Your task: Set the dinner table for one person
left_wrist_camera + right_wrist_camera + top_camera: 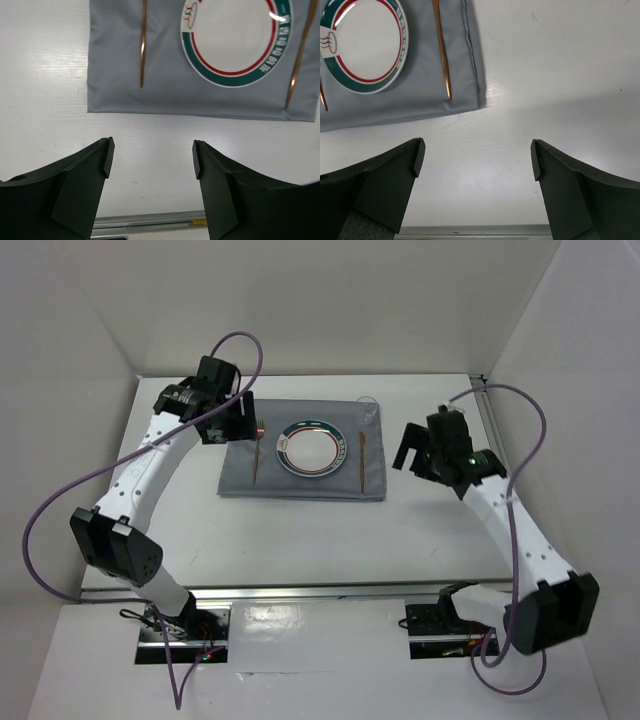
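Right gripper (pixel 477 155) hangs wide open and empty, left gripper (pixel 152 157) likewise, the dinner table (pixel 300 540) directly beneath both: seemingly hard, slick, nothing to grasp. Between them, the plate (pixel 312 448) on grey cloth (pixel 300 488) looks breakable; I'd take its rim.

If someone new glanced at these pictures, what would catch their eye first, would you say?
Most likely the white plate with its green and red rim, centred on a grey cloth in the middle of the white table, with a copper utensil to its left and another to its right. Next, the left claw and right claw, both open over bare table beside the cloth.
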Robot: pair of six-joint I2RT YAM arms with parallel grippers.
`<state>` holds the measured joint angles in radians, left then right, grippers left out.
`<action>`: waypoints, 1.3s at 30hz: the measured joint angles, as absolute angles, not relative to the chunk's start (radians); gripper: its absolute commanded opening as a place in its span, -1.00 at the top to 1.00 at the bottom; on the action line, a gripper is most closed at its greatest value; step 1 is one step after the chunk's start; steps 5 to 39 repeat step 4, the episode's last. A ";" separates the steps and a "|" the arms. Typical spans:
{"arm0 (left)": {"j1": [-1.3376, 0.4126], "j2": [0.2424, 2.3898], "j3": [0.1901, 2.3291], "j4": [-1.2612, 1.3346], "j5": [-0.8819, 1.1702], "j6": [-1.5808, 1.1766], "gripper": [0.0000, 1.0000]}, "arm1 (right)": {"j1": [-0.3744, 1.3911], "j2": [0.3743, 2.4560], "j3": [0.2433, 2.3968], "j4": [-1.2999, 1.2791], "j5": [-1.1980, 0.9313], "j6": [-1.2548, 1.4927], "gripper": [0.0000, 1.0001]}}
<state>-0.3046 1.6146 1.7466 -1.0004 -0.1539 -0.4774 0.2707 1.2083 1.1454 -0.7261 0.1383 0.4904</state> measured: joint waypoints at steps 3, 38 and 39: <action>-0.307 1.549 1.678 -0.962 -0.122 -0.476 -0.63 | 0.271 1.064 1.039 -0.735 0.173 0.509 -1.00; -0.306 1.527 1.660 -0.953 -0.109 -0.475 -0.63 | 0.271 1.023 1.023 -0.735 0.183 0.516 -1.00; -0.306 1.527 1.660 -0.953 -0.109 -0.475 -0.63 | 0.271 1.023 1.023 -0.735 0.183 0.516 -1.00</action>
